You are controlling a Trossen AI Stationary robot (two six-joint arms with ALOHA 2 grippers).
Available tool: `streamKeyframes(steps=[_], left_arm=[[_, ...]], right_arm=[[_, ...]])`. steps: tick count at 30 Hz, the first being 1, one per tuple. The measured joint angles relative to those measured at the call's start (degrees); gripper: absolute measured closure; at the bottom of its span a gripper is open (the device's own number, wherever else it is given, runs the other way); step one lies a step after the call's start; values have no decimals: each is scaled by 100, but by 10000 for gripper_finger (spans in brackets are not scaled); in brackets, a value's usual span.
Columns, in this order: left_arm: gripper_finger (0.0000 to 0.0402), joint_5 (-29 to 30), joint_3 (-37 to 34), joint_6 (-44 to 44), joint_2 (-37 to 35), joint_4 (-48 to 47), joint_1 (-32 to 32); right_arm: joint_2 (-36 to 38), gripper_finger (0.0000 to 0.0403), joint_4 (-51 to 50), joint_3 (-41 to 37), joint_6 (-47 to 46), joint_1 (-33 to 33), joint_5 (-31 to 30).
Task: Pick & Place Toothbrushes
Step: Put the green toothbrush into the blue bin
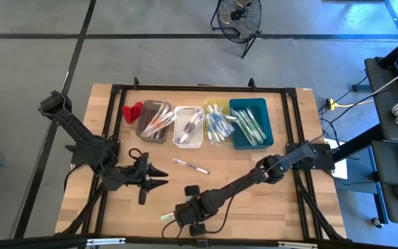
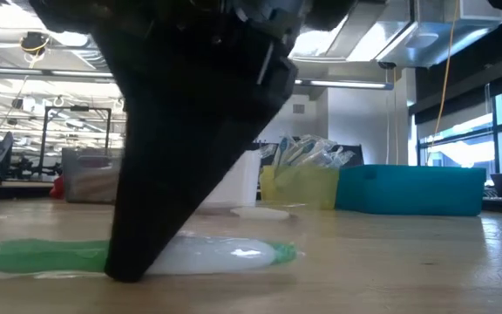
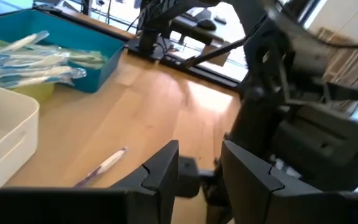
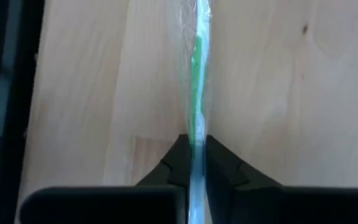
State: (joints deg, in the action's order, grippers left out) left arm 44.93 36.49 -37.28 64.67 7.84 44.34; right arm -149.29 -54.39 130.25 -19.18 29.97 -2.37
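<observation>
At the lower middle of the table [image 1: 254, 207], the right gripper [image 4: 195, 163] has its jaws clamped on a wrapped green toothbrush [image 4: 197, 74] lying flat. The left gripper [image 1: 159, 178] waits lower left, jaws apart. Another toothbrush [image 1: 189, 166] lies mid-table.

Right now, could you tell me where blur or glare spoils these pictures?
Low view: right gripper fills the frame, a dark blur; the green toothbrush under it is soft. Left wrist view: right arm smeared. Right wrist view: wrapper glints along that toothbrush.
</observation>
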Motion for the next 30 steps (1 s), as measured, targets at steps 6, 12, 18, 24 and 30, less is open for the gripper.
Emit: streamKeyframes(steps=[6,12,18,24,30], left_arm=[[286,89,0,44,2,-387,-19],[286,344,0,-282,2,-1070,-19],[286,381,6,-500,20,-1427,-34],[286,434,5,-504,109,-1578,-59],[286,454,2,-505,276,-1586,-49]], right_arm=[[4,385,-1012,341,-574,232,-305],[420,386,-3448,339,-1815,525,-856],[1026,387,-3590,187,-2444,615,-1406],[1763,387,-3537,-308,-3022,521,-2650],[3138,387,-3606,-1714,-3737,346,-3543]])
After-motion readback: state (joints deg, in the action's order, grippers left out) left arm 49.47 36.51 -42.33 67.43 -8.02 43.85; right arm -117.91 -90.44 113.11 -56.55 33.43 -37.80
